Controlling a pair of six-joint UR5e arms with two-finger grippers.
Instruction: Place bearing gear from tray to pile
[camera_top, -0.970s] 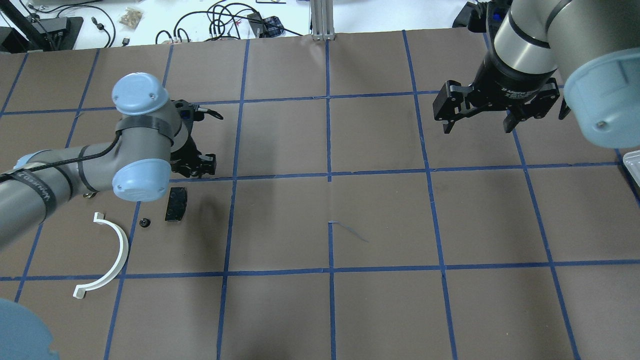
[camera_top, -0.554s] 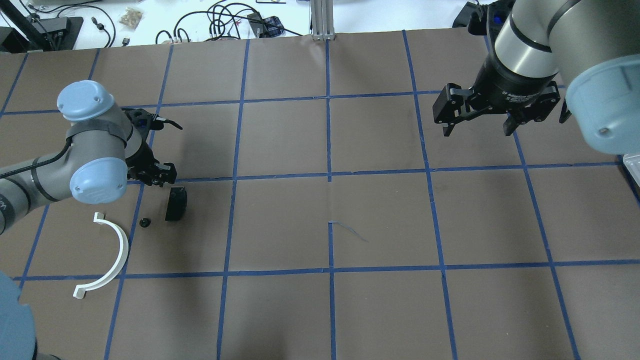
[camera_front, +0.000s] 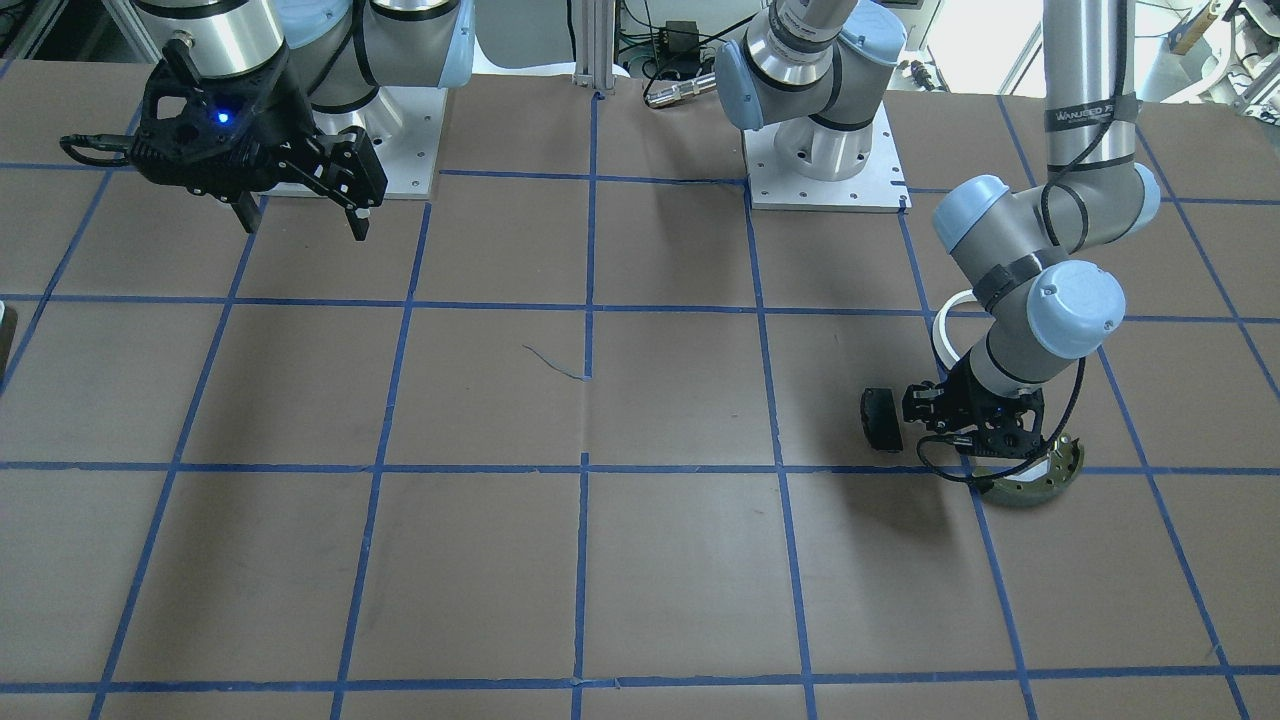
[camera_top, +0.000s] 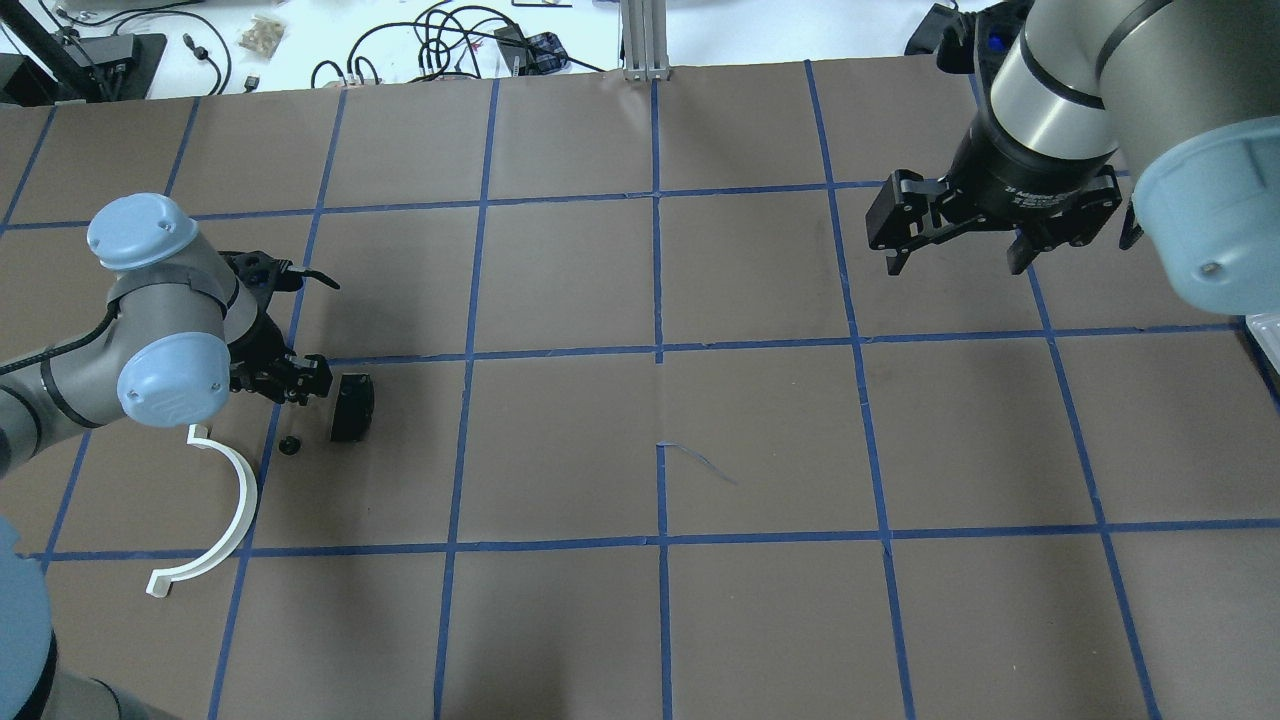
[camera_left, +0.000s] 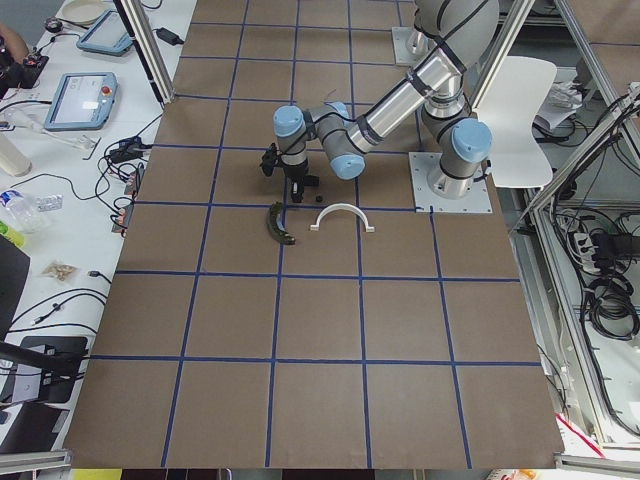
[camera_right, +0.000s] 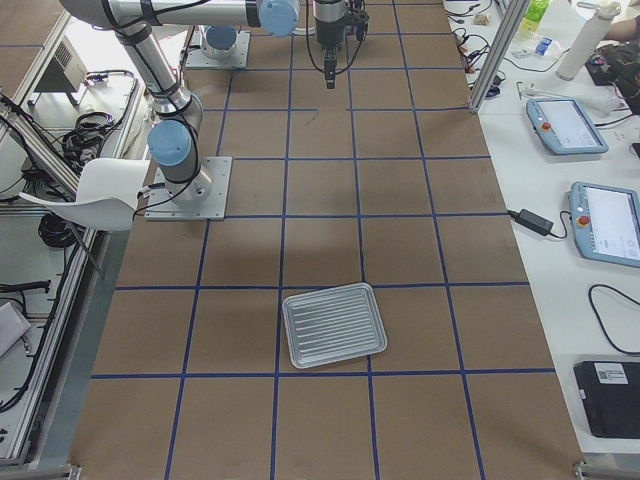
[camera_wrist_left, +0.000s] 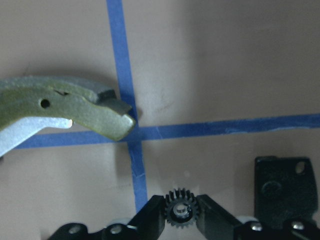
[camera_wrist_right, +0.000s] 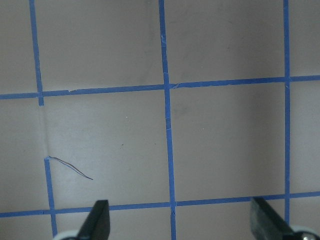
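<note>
My left gripper (camera_wrist_left: 181, 220) is shut on the bearing gear (camera_wrist_left: 181, 212), a small black toothed wheel, low over the table. The pile lies around it. The olive-green brake shoe (camera_wrist_left: 65, 107) is just ahead in the left wrist view and also shows in the front view (camera_front: 1035, 480). The black pad (camera_top: 351, 407) lies right beside the left gripper (camera_top: 292, 384). The white half-ring arc (camera_top: 225, 510) lies nearer the robot. In the overhead view the left arm hides the brake shoe. My right gripper (camera_top: 965, 255) is open, empty and high over the far right of the table.
A small black round part (camera_top: 290, 446) lies between the arc and the pad. The silver tray (camera_right: 334, 324) sits at the table's right end and looks empty; its edge (camera_top: 1265, 330) shows in the overhead view. Blue tape lines grid the brown table.
My left arm has swung left and toward the robot, bringing its gripper down beside the black pad. The right arm has barely moved.
</note>
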